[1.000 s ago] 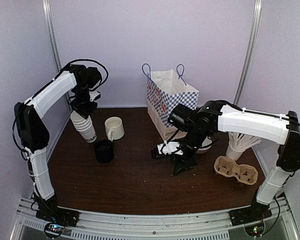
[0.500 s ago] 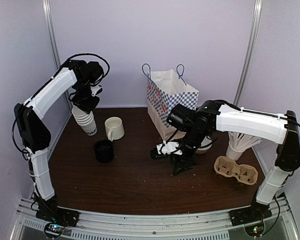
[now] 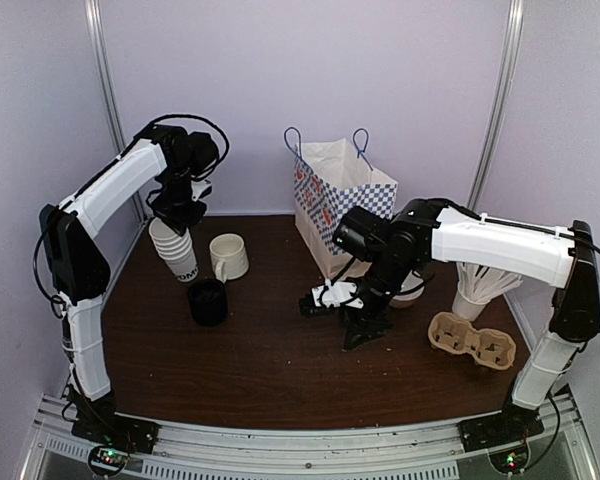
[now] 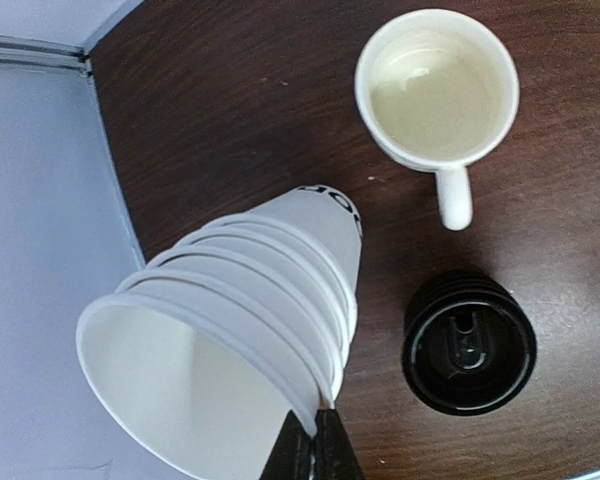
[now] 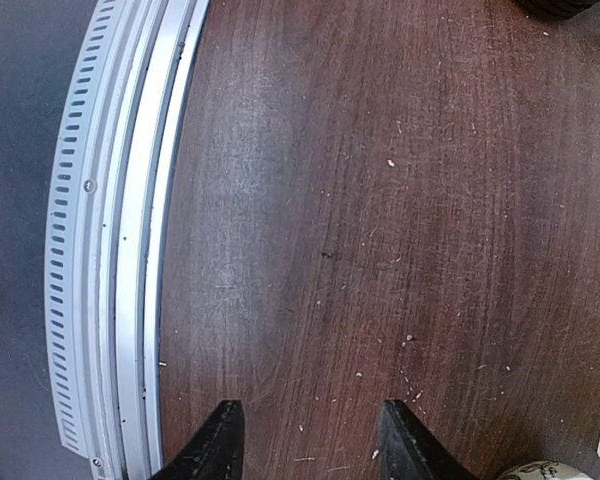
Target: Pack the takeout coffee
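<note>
A stack of several nested white paper takeout coffee cups (image 3: 175, 252) (image 4: 270, 290), black lettering near its base, hangs tilted at the back left of the table. My left gripper (image 3: 179, 213) (image 4: 315, 430) is shut on the rim of the topmost cup, one finger inside and one outside. I cannot tell whether the stack's base touches the wood. A black plastic lid (image 3: 208, 301) (image 4: 468, 343) sits on the table just right of the stack. My right gripper (image 3: 364, 328) (image 5: 310, 425) hovers low over bare wood at mid-table, open and holding nothing.
A cream handled mug (image 3: 229, 256) (image 4: 438, 90) stands behind the lid. A blue-checked paper bag (image 3: 340, 195) stands open at the back centre. A cardboard cup carrier (image 3: 472, 340) and a white cup of sticks (image 3: 477, 290) are at the right. The table's metal front rail (image 5: 120, 250) lies near the right gripper.
The left arm has carried the cup stack a little right and toward the lid, after first raising it. The right arm has barely moved.
</note>
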Controlling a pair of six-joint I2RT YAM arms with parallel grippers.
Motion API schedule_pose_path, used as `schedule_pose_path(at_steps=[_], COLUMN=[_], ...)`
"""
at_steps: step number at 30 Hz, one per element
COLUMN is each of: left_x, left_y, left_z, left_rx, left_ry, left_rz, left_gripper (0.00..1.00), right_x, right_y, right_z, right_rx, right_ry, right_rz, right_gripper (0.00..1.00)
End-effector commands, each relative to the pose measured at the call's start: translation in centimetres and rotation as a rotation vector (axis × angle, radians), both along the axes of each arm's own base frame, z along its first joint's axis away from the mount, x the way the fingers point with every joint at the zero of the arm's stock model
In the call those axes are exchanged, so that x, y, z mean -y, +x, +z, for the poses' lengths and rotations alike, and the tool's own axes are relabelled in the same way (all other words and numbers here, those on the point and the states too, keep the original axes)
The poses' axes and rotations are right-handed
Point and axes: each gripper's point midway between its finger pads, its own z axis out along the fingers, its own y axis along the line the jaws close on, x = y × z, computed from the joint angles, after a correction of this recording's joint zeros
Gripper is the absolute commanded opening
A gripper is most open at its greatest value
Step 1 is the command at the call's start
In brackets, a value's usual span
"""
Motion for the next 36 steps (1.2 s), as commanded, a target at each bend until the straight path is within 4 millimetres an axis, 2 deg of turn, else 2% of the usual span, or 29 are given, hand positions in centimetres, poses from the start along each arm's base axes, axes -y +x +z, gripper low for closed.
schedule_pose_path(at_steps=[1,2,3,4,6,7,8,9,10,11,12,13,14,15,16,17,18,19,20,24,27,30,36], left_x=[-3.5,-2.0,0.8,1.5,-2.1,-1.4,1.0,1.6,0.3,0.5,2.5,3.8,2.5,-0.3,-1.2,-0.2,0.9,-0.2,-1.0,-1.0,-0.7,-1.0,-1.4], left_y=[1.1,0.8,0.3,0.3,0.7,0.5,0.0,0.2,0.4,0.0,-0.6,-0.9,0.0,0.7,0.4,-0.4,-0.4,0.2,-0.1,-0.6,-0.7,-0.8,-1.4], left_z=[1.5,1.1,0.9,1.3,2.4,1.2,0.2,0.6,1.5,1.3,0.5,0.2,0.6,1.4,1.3,0.5,0.3,1.4,1.6,0.4,0.9,2.7,8.6], left_rx=[0.067,0.040,0.025,0.058,0.108,0.029,-0.024,0.030,0.098,0.059,-0.042,-0.071,0.012,0.085,0.049,-0.024,-0.019,0.078,0.078,-0.001,0.016,0.067,0.222], left_ry=[0.206,0.117,-0.059,-0.113,0.156,0.036,-0.178,-0.177,-0.004,-0.002,-0.212,-0.332,-0.192,0.051,0.085,-0.093,-0.205,-0.064,0.018,-0.007,-0.014,-0.021,-0.032], left_rz=[0.052,0.016,-0.026,-0.023,0.031,0.031,0.023,0.014,0.005,-0.007,-0.015,-0.005,0.000,0.022,0.036,0.043,0.047,0.038,0.031,0.039,0.036,0.048,0.050], left_gripper=[0.00,0.00,0.00,0.00,0.00,0.00,0.00,0.00,0.00,0.00,0.00,0.00,0.00,0.00,0.00,0.00,0.00,0.00,0.00,0.00,0.00,0.00,0.00], right_x=[-0.4,-0.4,-0.4,-0.3,-0.3,-0.3,-0.3,-0.3,-0.3,-0.3,-0.3,-0.3,-0.3,-0.3,-0.3,-0.4,-0.3,-0.3,-0.2,-0.2,-0.3,-0.3,-0.1], right_y=[-0.1,-0.1,-0.1,-0.1,-0.1,-0.1,-0.1,-0.1,-0.1,-0.1,-0.1,-0.1,-0.1,-0.1,-0.1,-0.1,-0.1,-0.1,-0.1,-0.2,-0.1,-0.1,0.1], right_z=[0.4,0.3,0.3,0.2,0.1,0.0,0.1,0.1,0.3,0.3,0.4,0.4,0.3,0.2,0.2,0.2,0.2,0.1,0.1,0.1,0.1,0.1,0.2], right_rx=[-0.008,-0.009,-0.008,-0.009,-0.006,-0.005,-0.006,-0.006,-0.006,-0.007,-0.007,-0.007,-0.007,-0.008,-0.007,-0.009,-0.009,-0.009,-0.009,-0.006,-0.012,-0.012,0.001], right_ry=[0.008,0.007,0.005,0.003,0.002,0.000,0.000,0.001,0.004,0.005,0.007,0.007,0.006,0.004,0.004,0.002,-0.001,-0.002,-0.003,-0.001,-0.004,-0.004,-0.012], right_rz=[-0.001,0.000,-0.002,-0.001,0.000,0.000,0.001,0.002,0.002,0.001,0.001,0.001,0.001,0.001,0.001,0.000,-0.001,-0.001,-0.002,0.001,0.000,0.001,0.004], right_gripper=[0.49,0.49,0.49,0.49,0.49,0.49,0.49,0.49,0.48,0.48,0.48,0.48,0.48,0.48,0.48,0.48,0.48,0.48,0.48,0.48,0.48,0.48,0.48])
